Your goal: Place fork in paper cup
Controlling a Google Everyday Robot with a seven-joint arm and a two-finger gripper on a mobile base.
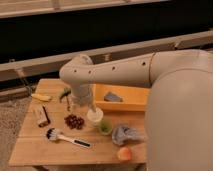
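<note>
The white paper cup stands upright near the middle of the wooden table. A finger of my gripper shows just above the cup, with its lower end at the cup's rim. My gripper hangs from the beige arm, just left of and above the cup. The arm's wrist hides much of the gripper. The fork is not held, and I cannot tell whether it rests in the cup.
A small green cup sits just right of the white cup. Dark red grapes, a white-headed brush, a brown bar and a yellow item lie left. An orange tray, crumpled grey cloth and a peach fruit lie right.
</note>
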